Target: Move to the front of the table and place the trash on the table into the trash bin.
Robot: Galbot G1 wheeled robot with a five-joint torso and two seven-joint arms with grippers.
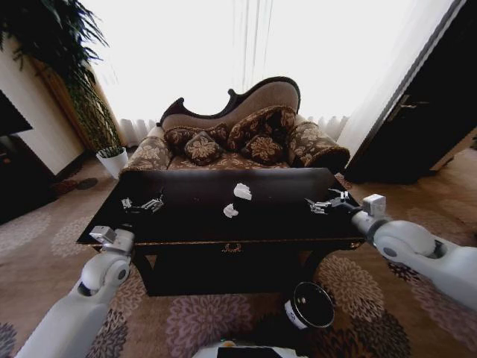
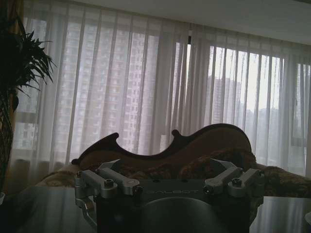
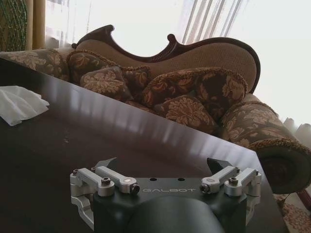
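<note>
Table point(image 1: 194, 224) with two paper wads point(image 1: 242, 192)

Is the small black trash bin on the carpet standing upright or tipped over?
Upright. The small black cylindrical trash bin stands on the floral carpet before the dark wooden table, its round pale-rimmed mouth facing partly toward the camera.

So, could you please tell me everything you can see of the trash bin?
The trash bin is a small black round bucket with a pale rim and a white label on its side. It stands on the patterned carpet in front of the table, below its right front edge, mouth open and facing up. Nothing touches it; its inside looks dark.
</note>
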